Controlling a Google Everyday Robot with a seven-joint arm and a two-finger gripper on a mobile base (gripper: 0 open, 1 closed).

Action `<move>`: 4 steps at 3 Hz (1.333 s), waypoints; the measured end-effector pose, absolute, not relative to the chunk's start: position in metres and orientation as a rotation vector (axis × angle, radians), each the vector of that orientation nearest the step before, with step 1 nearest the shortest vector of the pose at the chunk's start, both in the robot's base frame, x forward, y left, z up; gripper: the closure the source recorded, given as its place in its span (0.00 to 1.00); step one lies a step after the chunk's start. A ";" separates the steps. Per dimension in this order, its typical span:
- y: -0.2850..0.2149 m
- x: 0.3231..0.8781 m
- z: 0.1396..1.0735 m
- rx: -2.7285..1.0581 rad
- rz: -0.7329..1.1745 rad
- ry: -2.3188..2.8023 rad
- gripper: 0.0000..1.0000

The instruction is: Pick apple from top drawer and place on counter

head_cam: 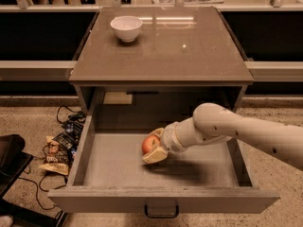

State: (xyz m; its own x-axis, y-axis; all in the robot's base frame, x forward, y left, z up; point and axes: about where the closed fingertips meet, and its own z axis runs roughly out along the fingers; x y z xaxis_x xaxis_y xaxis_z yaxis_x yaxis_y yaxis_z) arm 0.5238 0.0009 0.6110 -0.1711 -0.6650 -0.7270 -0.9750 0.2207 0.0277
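The apple (149, 144), red-orange with a pale patch, is inside the open top drawer (118, 164), near the middle of its grey floor. My gripper (155, 144) reaches in from the right on a pale arm. Its fingers (155, 155) sit one behind and one in front of the apple and close on it. The apple is at or just above the drawer floor; I cannot tell which. The counter (189, 51) is the glossy brown top above the drawer. The drawer's dark loop handle (161, 212) shows on its front.
A white bowl (126, 28) stands at the counter's back left. Snack bags and cables (59, 148) lie on the floor left of the drawer. A dark object (9, 160) is at the far left. Pale ledges with dark panels flank the cabinet.
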 end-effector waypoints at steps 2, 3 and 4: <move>-0.014 0.526 0.672 -1.526 0.703 1.860 1.00; -0.039 0.548 0.767 -1.529 0.660 1.826 1.00; -0.063 0.578 0.838 -1.506 0.723 1.858 1.00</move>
State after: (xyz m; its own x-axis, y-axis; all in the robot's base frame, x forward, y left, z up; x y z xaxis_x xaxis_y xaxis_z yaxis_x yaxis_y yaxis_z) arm 0.5781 -0.0631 0.8383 -0.1466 -0.6333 -0.7599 -0.9804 0.1953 0.0263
